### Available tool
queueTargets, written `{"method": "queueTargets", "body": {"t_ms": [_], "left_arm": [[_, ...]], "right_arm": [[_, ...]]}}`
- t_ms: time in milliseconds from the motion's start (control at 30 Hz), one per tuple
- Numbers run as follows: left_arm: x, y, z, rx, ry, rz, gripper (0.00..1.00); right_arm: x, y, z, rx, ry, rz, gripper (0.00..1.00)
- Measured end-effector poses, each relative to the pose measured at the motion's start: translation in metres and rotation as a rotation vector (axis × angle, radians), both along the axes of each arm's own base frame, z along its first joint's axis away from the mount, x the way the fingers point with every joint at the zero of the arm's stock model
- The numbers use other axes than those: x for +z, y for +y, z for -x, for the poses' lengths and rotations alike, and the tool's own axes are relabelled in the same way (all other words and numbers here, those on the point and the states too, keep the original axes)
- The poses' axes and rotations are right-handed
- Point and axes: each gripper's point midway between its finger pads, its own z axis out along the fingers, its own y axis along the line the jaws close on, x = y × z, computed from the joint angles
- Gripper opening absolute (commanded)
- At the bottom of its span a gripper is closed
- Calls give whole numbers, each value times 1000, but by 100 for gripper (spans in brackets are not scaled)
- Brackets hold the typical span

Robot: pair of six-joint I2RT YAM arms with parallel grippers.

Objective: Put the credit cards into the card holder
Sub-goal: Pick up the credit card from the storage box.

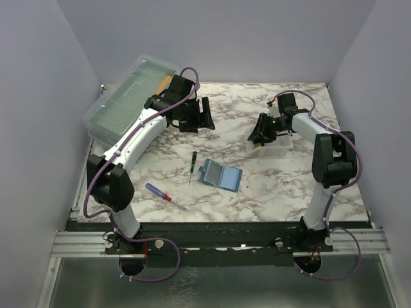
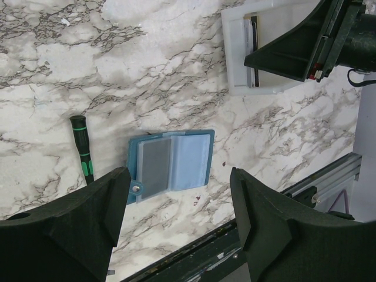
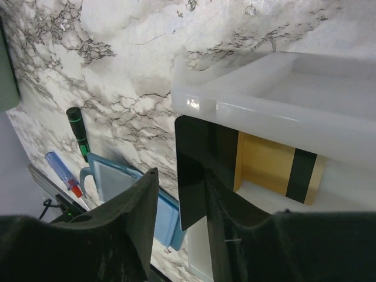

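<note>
A clear lidded box (image 1: 128,96) sat at the marble table's (image 1: 257,199) far left, a small white tray (image 2: 235,59) stood on the right, and a green-handled screwdriver (image 1: 192,164) and a blue-handled screwdriver (image 1: 160,193) lay apart near the front.

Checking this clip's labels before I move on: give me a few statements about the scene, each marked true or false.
1. The teal-blue folding card holder lies open on the marble table. True.
2. The left gripper holds a card. False: its jaws stand open and empty above the table.
3. A dark plastic card sits between the fingers of the right gripper, at the translucent white tray. True.
4. The gold card with a dark stripe is in the card holder. False: it lies in the white tray.
</note>
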Motion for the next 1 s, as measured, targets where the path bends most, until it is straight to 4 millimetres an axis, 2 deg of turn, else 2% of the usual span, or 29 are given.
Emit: {"method": "queueTargets", "body": {"t_ms": [533,700,1000], "left_arm": [[0,0,0,1,0,0,75],[0,0,0,0,0,1,75],[0,0,0,0,1,1,75]], "right_arm": [[0,0,6,3,8,-8,4],[1,0,7,4,8,-7,0],[4,-1,9,18,-3,0,0]]}}
